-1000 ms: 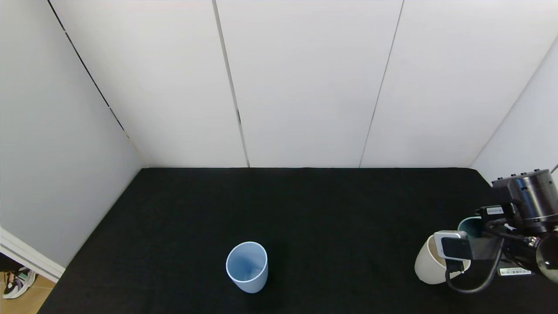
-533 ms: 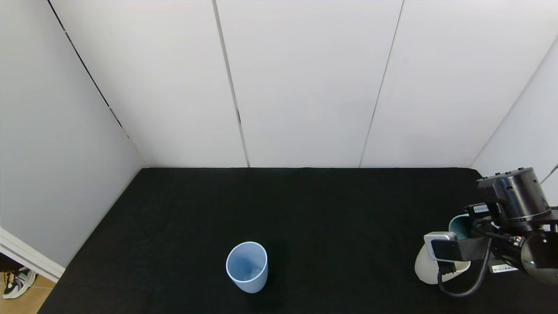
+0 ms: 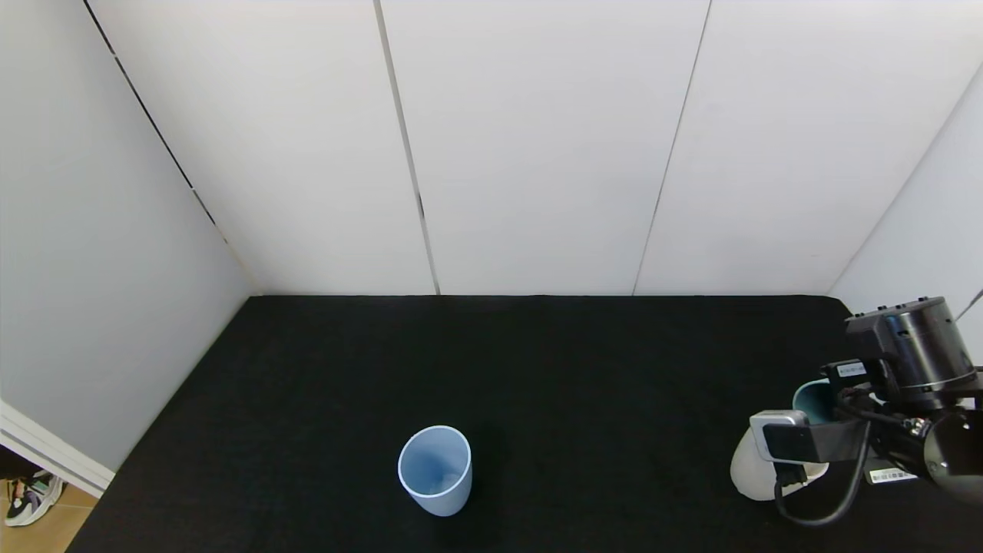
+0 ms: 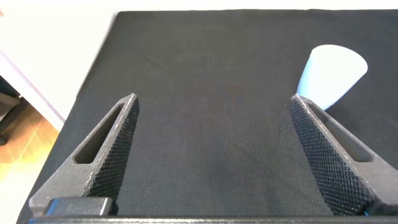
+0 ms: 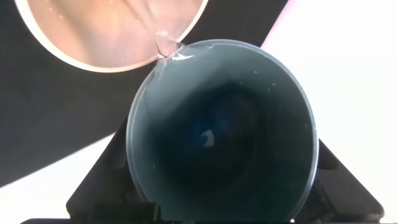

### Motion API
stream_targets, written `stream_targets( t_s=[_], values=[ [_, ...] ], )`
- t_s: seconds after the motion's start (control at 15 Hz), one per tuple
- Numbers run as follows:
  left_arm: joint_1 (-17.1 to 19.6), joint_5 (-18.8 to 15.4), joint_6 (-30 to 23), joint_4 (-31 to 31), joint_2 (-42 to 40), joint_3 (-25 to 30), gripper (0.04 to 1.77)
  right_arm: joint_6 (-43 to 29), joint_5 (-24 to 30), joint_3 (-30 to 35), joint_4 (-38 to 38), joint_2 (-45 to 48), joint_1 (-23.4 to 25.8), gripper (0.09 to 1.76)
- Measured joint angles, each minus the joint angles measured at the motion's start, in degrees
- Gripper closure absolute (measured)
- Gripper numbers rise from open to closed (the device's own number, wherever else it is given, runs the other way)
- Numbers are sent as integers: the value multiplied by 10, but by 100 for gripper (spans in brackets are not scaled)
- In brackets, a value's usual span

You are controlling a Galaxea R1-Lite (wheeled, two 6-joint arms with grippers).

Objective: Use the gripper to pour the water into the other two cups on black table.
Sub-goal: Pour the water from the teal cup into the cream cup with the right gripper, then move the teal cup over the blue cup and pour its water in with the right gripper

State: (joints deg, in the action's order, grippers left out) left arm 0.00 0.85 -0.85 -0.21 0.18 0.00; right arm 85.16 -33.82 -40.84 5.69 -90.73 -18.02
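Observation:
My right gripper [image 3: 823, 411] is shut on a small teal-green cup [image 3: 811, 398] and holds it tilted at the right of the black table [image 3: 537, 369]. Its rim hangs over the cream-beige cup [image 3: 746, 470]. In the right wrist view the teal cup [image 5: 224, 124] fills the picture between the fingers of the gripper [image 5: 221, 196]. A clear dribble of water [image 5: 164, 45] runs off its lip into the cream cup [image 5: 99, 31]. The light blue cup [image 3: 435, 470] stands upright near the front middle. My left gripper [image 4: 212, 99] is open and empty, well above the table, with the blue cup [image 4: 333, 73] just beyond one finger.
White wall panels close the table [image 4: 211, 56] at the back and on both sides. A strip of floor with a shoe [image 3: 31, 499] shows past the table's left front edge. The right arm's cable [image 3: 814, 511] loops down in front of the cream cup.
My right gripper with the teal cup shifted a little left over the cream cup, then held almost still. The blue cup has not moved.

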Motion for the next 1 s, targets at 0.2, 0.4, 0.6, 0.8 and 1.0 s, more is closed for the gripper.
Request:
stream_targets(
  t_s=[0.2,0.4,0.6,0.8,1.0],
  values=[
    [0,0,0,0,0,0,9,-84,94,15,-1,19,23,61],
    [0,0,0,0,0,0,9,-170,209,34,-1,50,71,61],
    [0,0,0,0,0,0,9,-202,256,8,-11,88,117,61],
    [0,0,0,0,0,0,9,-231,267,-84,-87,111,123,62],
    [0,0,0,0,0,0,9,-310,264,-203,-165,108,45,62]
  ],
)
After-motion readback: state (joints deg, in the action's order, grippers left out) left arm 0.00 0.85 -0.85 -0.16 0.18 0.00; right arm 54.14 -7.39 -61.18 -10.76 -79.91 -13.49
